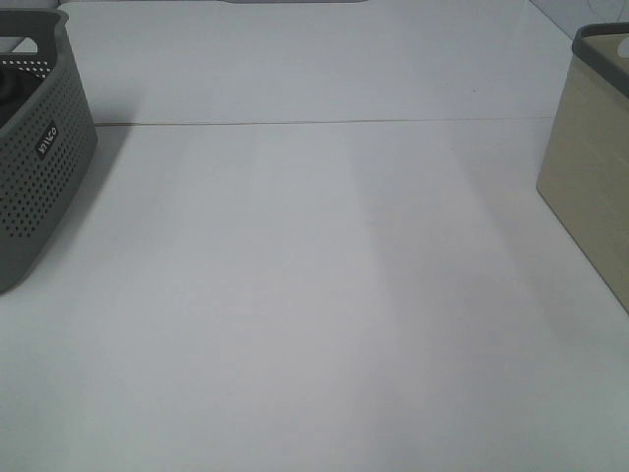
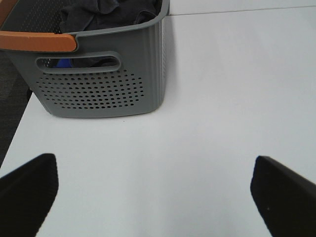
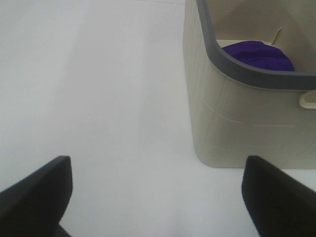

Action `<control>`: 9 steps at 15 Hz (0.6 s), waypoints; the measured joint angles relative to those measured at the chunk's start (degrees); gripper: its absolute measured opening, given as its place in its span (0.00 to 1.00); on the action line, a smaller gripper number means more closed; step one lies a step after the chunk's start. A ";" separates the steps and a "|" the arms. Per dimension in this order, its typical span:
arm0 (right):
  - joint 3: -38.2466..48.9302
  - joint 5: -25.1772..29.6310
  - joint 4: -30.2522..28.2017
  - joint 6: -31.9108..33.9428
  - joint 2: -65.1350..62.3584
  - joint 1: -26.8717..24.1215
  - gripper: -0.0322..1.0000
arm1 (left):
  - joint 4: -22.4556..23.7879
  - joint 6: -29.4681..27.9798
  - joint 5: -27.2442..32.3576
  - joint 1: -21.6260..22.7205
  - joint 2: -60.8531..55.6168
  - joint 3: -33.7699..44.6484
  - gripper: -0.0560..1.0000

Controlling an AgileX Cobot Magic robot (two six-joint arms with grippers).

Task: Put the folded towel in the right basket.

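The right basket (image 1: pixel 590 167) is beige with a grey rim and stands at the table's right edge. In the right wrist view the basket (image 3: pixel 232 118) holds a purple folded towel (image 3: pixel 259 55) inside it. My right gripper (image 3: pixel 158 197) is open and empty, over the white table short of the basket. My left gripper (image 2: pixel 155 192) is open and empty, over the table near the grey basket (image 2: pixel 98 84). Neither arm shows in the exterior high view.
The grey perforated basket (image 1: pixel 34 147) stands at the table's left edge, with an orange handle (image 2: pixel 37 42) and dark cloth (image 2: pixel 103 12) inside. A thin seam (image 1: pixel 314 122) crosses the white table.
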 joint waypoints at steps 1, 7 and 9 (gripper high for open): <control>1.03 1.43 -0.57 -0.40 0.00 0.00 0.90 | 0.00 0.00 0.00 0.00 0.00 0.00 0.99; 1.60 2.81 -0.69 -0.40 0.00 0.00 0.90 | 0.00 0.00 0.00 0.00 0.00 0.00 0.99; 1.60 2.81 -0.69 -0.40 0.00 0.00 0.90 | 0.00 0.00 0.00 0.00 0.00 0.00 0.99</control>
